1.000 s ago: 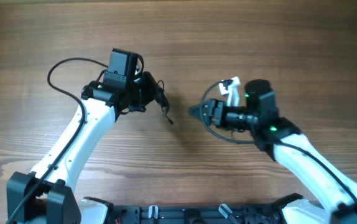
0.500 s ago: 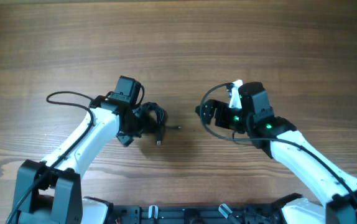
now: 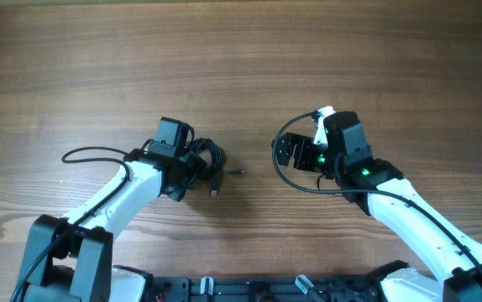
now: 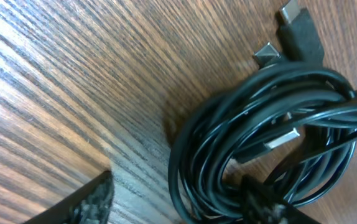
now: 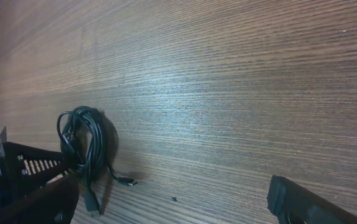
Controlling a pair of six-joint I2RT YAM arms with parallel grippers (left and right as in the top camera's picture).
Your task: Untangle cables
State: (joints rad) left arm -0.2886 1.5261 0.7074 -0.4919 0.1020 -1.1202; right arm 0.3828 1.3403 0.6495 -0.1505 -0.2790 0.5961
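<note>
Left claw (image 4: 180,190) is standing parted, gripping nothing: one finger (image 4: 91,202) is sitting over bare wood, clear of the cords. The other is showing at the coil's lower edge, contact unclear. The cables (image 3: 210,161) are lying right at that claw's tips on the desk (image 3: 241,50), bunched in one tight black coil of several loops, left of centre. A black plug (image 4: 300,31) is sticking out of the coil at the top of the left wrist view. A silver connector (image 4: 282,138) is lying inside the loops. From overhead, a short tail is trailing off the coil toward the near edge, and a thin end is pointing toward the right arm. Right claw (image 5: 172,186) is hanging wide apart, holding nothing, facing the coil from well apart with bare wood between.
</note>
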